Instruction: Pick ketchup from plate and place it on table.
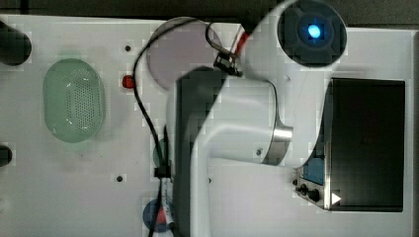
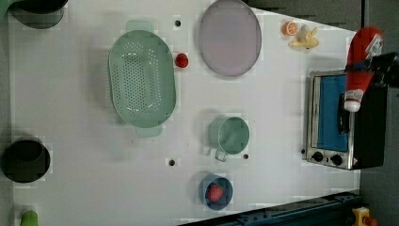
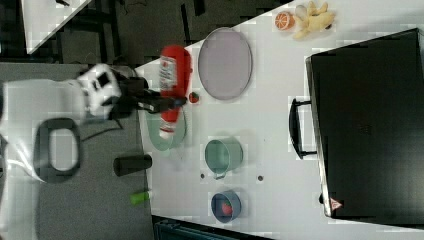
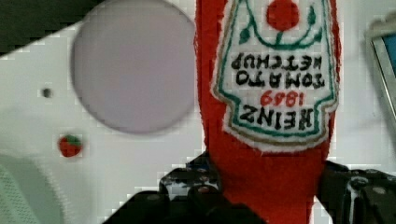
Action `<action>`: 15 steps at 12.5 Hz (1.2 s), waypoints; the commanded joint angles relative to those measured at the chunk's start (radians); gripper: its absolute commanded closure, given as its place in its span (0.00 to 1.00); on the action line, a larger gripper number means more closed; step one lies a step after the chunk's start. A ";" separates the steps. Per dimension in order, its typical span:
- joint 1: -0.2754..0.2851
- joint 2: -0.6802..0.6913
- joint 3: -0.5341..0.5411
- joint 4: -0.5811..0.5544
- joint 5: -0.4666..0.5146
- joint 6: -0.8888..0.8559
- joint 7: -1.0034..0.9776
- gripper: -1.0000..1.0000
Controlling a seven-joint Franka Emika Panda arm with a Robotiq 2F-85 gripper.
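Even, bright overhead light on my feeds; the table (image 2: 94, 141) reads near-white, slightly washed out. Shadows soft: a faint one beside the colander (image 2: 142, 77) in the left view. All frames blocky with compression. Wrist view: ketchup (image 4: 266, 116) label legible but fuzzy-edged, plate (image 4: 133, 65) behind soft. Blue glow on the arm (image 1: 314, 31) in the top view.

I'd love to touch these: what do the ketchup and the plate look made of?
Ketchup: probably plush fabric; its surface looks fuzzy and the label edge stitched. Plate: likely matte plastic, plain lilac-grey with no glare, though ceramic can't be ruled out.
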 commanded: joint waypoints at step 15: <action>0.005 0.046 0.064 -0.606 -0.117 0.539 0.237 0.39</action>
